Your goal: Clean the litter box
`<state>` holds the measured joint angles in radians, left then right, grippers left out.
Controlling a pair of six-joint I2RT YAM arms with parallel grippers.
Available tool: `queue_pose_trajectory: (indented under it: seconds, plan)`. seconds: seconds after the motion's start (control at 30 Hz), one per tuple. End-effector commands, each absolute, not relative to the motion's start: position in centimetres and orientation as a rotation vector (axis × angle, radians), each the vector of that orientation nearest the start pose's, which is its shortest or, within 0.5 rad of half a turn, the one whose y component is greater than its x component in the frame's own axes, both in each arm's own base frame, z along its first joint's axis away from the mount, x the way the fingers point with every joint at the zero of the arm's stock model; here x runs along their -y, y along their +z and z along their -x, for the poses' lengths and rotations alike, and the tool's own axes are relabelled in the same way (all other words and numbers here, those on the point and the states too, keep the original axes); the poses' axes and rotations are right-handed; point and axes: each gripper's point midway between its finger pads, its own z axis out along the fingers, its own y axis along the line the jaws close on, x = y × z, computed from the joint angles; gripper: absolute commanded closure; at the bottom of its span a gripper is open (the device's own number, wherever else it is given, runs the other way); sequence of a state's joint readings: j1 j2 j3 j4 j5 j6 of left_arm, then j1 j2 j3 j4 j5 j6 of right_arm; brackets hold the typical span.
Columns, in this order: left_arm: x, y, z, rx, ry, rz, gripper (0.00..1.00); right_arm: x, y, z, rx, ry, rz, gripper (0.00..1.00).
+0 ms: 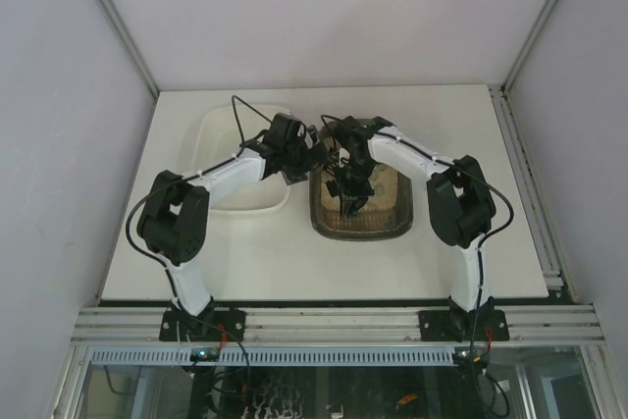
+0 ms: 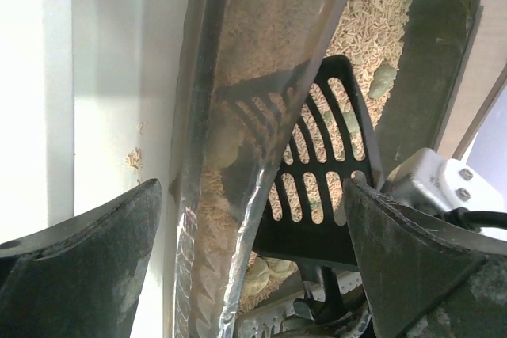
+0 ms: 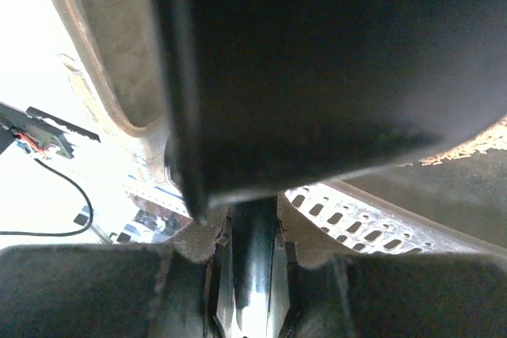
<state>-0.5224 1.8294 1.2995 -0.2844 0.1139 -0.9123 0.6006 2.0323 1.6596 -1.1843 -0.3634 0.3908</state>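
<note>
The litter box [image 1: 319, 215] is a dark tray of beige litter, right of centre on the table. My right gripper [image 1: 350, 186] hangs over it, shut on the handle [image 3: 253, 259] of a black slotted scoop [image 2: 325, 172]. The scoop's blade lies over the litter. Pale greenish clumps [image 2: 383, 81] rest in the litter, and another clump [image 2: 265, 275] lies below the blade. My left gripper [image 2: 253, 263] is open at the box's left rim [image 2: 202, 116], which runs between its fingers [image 2: 87, 267]. In the right wrist view the scoop's dark back [image 3: 333, 61] fills most of the frame.
A white tray [image 1: 221, 193] stands directly left of the litter box, its wall close against the rim. A few spilled litter grains [image 2: 135, 160] lie on the white surface. Grey enclosure walls surround the table [image 1: 471, 144] on three sides.
</note>
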Motion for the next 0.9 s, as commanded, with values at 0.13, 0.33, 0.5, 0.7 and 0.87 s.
queue_pose_trajectory:
  seconds: [0.13, 0.33, 0.5, 0.7, 0.87]
  plan:
    - [28.8, 13.4, -38.6, -2.403, -0.864, 0.422, 0.0, -28.0, 9.3, -22.4, -3.302, 0.845, 0.405, 1.0]
    - [28.8, 13.6, -38.6, -2.397, -0.87, 0.419, 0.0, -31.2, 11.2, -23.3, -3.172, 1.543, 0.23, 1.0]
    - [28.8, 13.8, -38.6, -2.39, -0.874, 0.407, 0.0, -31.3, 11.3, -24.4, -3.103, 1.737, 0.134, 1.0]
    - [29.1, 13.7, -38.6, -2.397, -0.895, 0.401, 0.0, -28.8, 10.5, -26.7, -3.018, 1.845, -0.101, 1.0]
    - [29.3, 14.0, -38.5, -2.396, -0.909, 0.387, 0.0, -27.2, 12.0, -27.6, -2.944, 1.842, -0.146, 1.0]
